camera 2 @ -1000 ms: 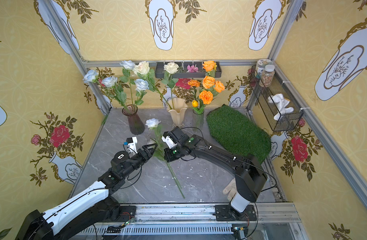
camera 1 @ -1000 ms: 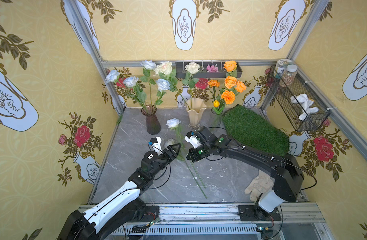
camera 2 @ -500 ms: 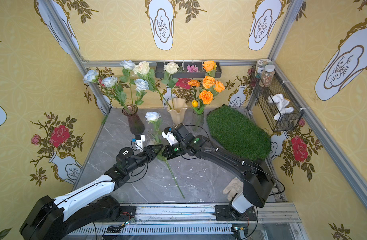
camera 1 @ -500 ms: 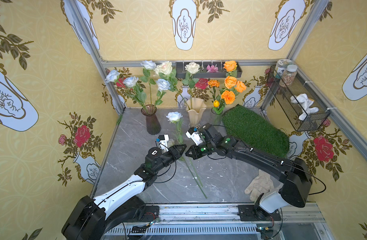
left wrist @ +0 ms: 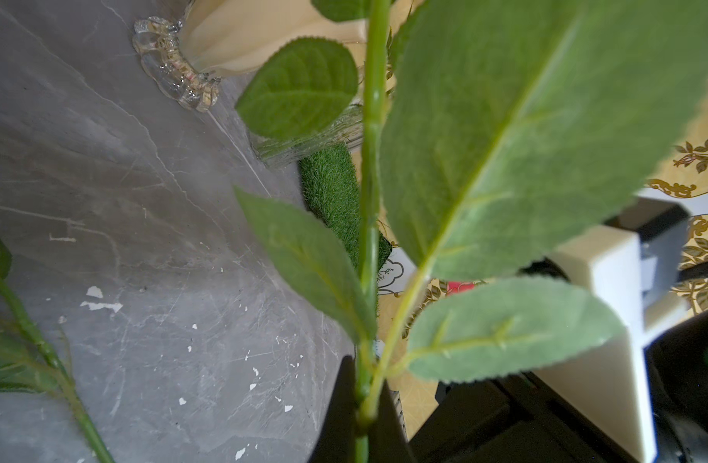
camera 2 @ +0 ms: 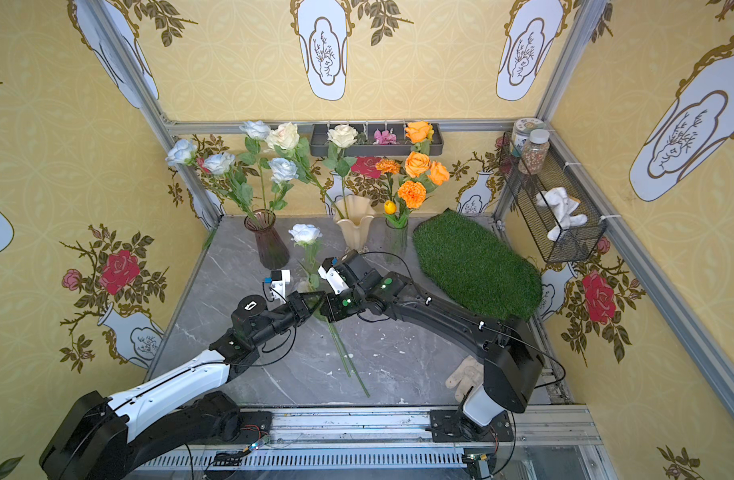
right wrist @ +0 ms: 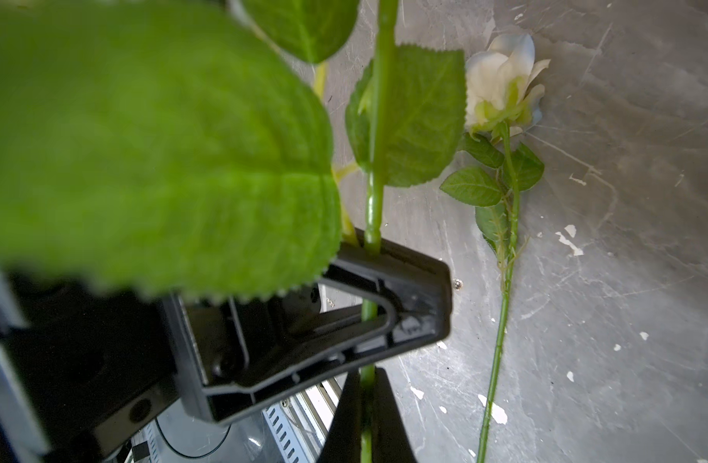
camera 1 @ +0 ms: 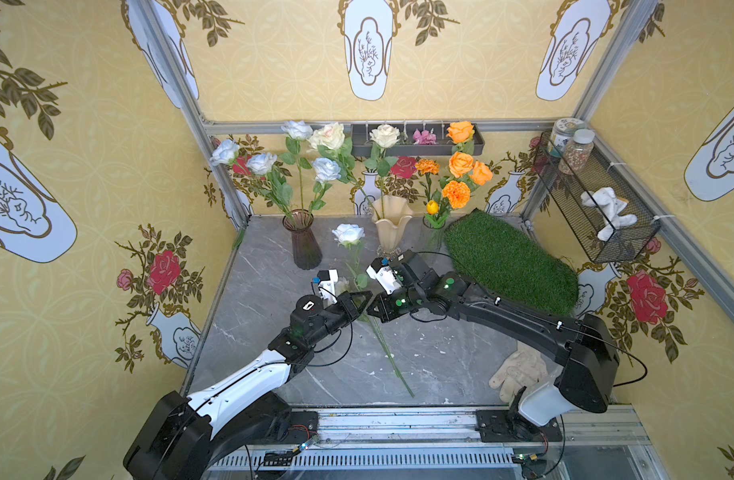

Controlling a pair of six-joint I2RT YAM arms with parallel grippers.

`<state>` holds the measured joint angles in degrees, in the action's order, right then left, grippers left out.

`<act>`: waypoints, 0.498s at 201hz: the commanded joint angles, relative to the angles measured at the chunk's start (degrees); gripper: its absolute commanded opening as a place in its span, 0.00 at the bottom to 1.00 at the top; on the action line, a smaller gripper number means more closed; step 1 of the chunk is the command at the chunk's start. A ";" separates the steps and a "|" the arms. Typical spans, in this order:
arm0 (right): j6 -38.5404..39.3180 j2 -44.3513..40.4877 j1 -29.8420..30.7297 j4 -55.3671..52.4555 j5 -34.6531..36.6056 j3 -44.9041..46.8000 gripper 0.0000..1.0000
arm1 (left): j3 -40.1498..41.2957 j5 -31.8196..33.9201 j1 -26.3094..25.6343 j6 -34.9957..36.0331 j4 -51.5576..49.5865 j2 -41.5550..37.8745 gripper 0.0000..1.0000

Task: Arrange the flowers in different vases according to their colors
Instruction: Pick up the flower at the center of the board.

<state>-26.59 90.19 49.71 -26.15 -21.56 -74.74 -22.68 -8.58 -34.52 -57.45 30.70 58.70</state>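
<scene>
Right, both arms are nose to nose in the middle of the marble table (camera 1: 440, 361), and they share one flower. The left gripper (camera 1: 364, 297) is pinched tight on the stem of the pale blue-white rose (camera 1: 348, 234). The right gripper (camera 1: 375, 309) is clamped on that same stem just beside it. The right wrist view shows the stem (right wrist: 374, 192) passing through both pairs of jaws.

That double hold looks like a handover. The left arm sits nearer the purple-brown vase (camera 1: 305, 245), where the other blue-white blooms stand, so I judge the rose is being passed across for that vase. Its bloom is up off the table, in front of the gap between the purple-brown vase and the cream vase (camera 1: 391, 226). A cream-white rose (right wrist: 500, 88) lies flat on the marble beneath the grippers, not yet sorted.

Now, room to move. The purple-brown vase stands toward the back corner by the frame post (camera 1: 231, 193), and its mouth is crowded with stems and leaves. The way in looks to be from above and from the front, where bare marble lies open. The grass mat (camera 1: 511, 266) fills the far right. The clear vase (camera 1: 434, 232) with the orange flowers stands at its edge, well apart from the purple-brown one. Watch the big leaves on the held stem: they could snag on the foliage at that mouth.
</scene>
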 commanded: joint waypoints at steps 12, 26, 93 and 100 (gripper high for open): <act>-0.12 -0.23 0.63 -1.50 5.44 -1.34 0.06 | 0.98 1.87 0.03 0.32 1.81 -0.90 0.00; -0.59 -0.85 0.82 -1.89 7.16 -1.21 0.26 | 0.96 2.79 0.01 0.65 0.53 -1.75 0.00; -6.78 -12.98 2.75 2.85 27.35 8.41 0.97 | -8.45 14.85 0.16 9.42 -24.36 -8.84 0.00; -7.22 -14.44 2.52 5.30 27.95 10.62 0.97 | -10.80 16.98 0.52 11.58 -28.44 -8.95 0.00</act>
<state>-30.57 79.37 52.45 -26.81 -1.28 -68.60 -28.21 0.58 -34.52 -53.54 16.19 50.50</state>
